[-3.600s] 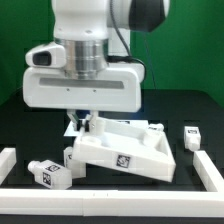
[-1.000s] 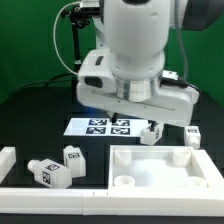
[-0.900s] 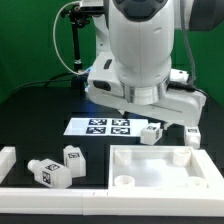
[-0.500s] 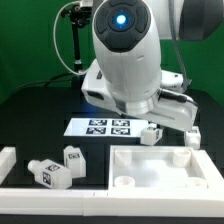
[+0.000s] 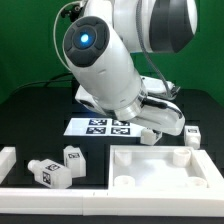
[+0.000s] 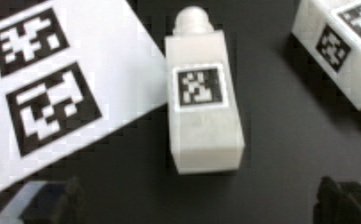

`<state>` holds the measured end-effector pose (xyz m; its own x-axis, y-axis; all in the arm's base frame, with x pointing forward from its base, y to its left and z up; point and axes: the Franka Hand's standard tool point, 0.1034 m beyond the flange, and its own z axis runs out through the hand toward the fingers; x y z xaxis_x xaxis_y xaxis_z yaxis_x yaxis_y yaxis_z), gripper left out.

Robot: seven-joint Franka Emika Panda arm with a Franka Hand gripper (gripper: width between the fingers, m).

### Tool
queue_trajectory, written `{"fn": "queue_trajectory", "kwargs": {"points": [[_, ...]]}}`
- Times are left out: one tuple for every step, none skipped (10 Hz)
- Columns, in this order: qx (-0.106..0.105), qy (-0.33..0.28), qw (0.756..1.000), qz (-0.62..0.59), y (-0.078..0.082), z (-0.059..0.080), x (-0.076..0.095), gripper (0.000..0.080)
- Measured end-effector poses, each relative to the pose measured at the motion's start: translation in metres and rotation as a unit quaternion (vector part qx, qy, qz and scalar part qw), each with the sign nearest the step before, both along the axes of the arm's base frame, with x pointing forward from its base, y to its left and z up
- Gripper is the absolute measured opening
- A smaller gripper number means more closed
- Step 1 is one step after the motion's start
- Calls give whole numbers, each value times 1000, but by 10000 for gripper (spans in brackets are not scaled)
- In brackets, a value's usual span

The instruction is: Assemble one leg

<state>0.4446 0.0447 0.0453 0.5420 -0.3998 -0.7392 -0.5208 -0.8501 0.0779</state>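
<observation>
A leg (image 6: 200,95), a chunky white post with a tag sticker, lies on the black table beside the marker board (image 6: 44,70). In the exterior view this leg (image 5: 150,133) sits at the right end of the marker board (image 5: 100,126), under my wrist. My gripper (image 6: 198,205) is open and empty above the leg, with one dark fingertip (image 6: 44,200) on each side of it and not touching it. In the exterior view the arm's body hides the fingers.
Another leg (image 5: 192,134) lies further to the exterior view's right, and shows as a white tagged part in the wrist view (image 6: 346,45). Two more legs (image 5: 73,158) (image 5: 50,172) lie front left. The large white rimmed panel (image 5: 165,152) lies flat front right. A white bar (image 5: 50,196) runs along the front.
The panel, held tilted 3.6 s ago, now lies flat on the table. In the last second the arm has turned and leaned over the leg by the marker board.
</observation>
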Motion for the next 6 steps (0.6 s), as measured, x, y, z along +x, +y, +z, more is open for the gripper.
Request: {"fn": "queue_trajectory", "kwargs": {"points": [[0,-1,1000,-1,0,-1,0,649],[0,-1,1000,-1,-1,-1,0,649],[2,2,1000,-5,0,-2,-2,649],[12,14,1000,-17,4,-11,-12,649],[16,25,999,-21,7,-18,-21,649],[17,30,999,-19,9,-23,-24,649]]}}
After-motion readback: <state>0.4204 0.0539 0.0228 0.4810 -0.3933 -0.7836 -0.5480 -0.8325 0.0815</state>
